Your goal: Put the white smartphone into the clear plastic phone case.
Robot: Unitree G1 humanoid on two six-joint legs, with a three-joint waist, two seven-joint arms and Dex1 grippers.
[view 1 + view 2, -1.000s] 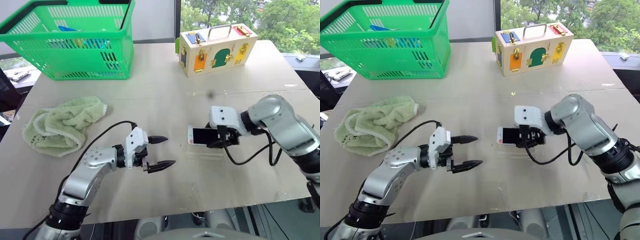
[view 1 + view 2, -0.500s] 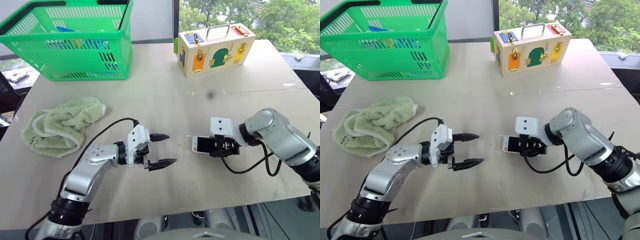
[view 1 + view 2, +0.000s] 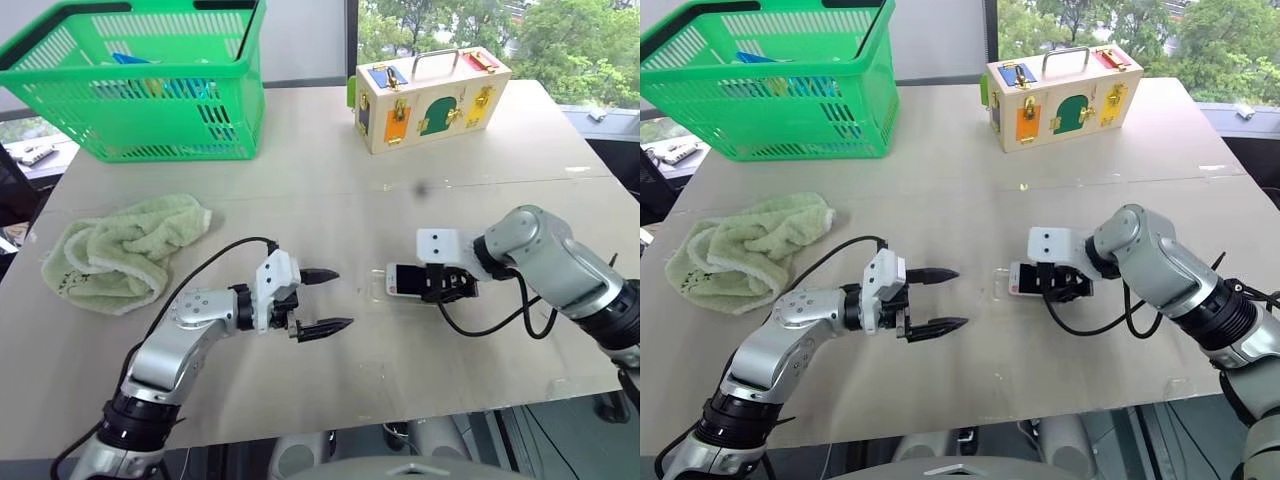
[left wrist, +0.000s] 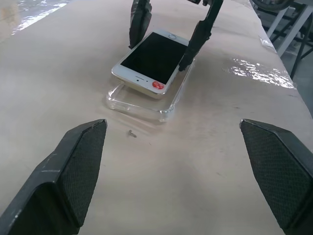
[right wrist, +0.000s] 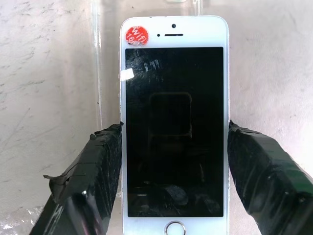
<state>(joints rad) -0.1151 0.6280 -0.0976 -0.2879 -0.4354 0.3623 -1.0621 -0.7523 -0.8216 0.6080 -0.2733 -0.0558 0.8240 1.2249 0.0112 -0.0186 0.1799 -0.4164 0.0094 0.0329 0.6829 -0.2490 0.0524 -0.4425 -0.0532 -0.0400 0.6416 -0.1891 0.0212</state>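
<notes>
A pale beige surface (image 3: 330, 170) fills the scene, with trees beyond the window behind it. On it, the right tool (image 3: 447, 283) pinches the white smartphone with the black screen (image 4: 152, 61) by its long edges, one black finger on each side. Compared with a second ago, the tool has come down and the phone, then carried clear above the surface, now lies low over the clear plastic phone case (image 4: 146, 101). In the left wrist view the phone's near end rests on or just above the case and is skewed to one side, so it does not look pressed in yet; seating it is probably the step in hand. The left tool (image 3: 318, 300) hovers well apart, its fingers spread wide and empty. Farther off lie a crumpled green towel (image 3: 120, 250), a green plastic basket (image 3: 150, 85) and a wooden latch box (image 3: 432, 95).
</notes>
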